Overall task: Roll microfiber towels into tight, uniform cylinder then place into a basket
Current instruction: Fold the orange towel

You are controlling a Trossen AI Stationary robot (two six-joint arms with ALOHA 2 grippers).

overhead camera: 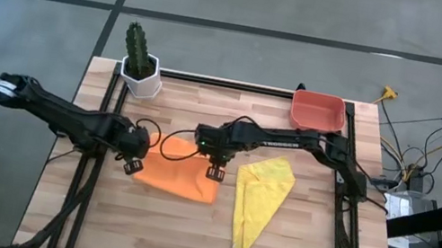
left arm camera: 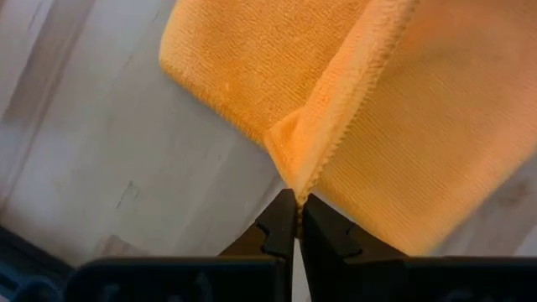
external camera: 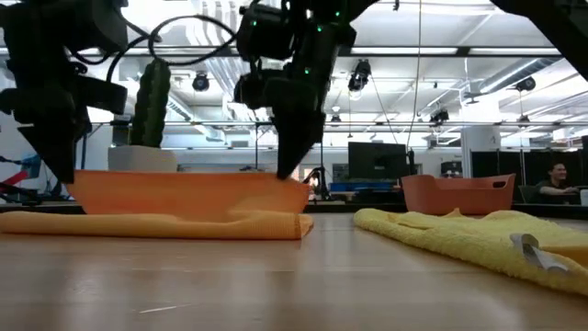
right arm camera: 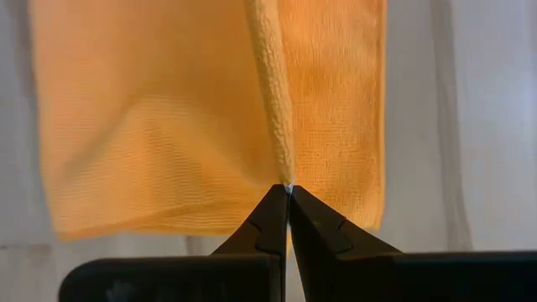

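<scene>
Open desk point(overhead camera: 139, 224) along the near side; yellow towel point(overhead camera: 260, 199) sprawls right of centre, cactus pot point(overhead camera: 140, 73) and basket point(overhead camera: 317, 111) guard the far corners.

Two dark jointed arms, looping black cables (green indicator lights).

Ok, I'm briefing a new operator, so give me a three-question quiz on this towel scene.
1. True or false: both pincers are shut on the orange towel.
2. Which towel lies untouched? A) yellow towel B) orange
3. What sits in the basket?

Key: 1 true: the left pincer and the right pincer each pinch an edge. 2 A. 3 nothing visible.
</scene>
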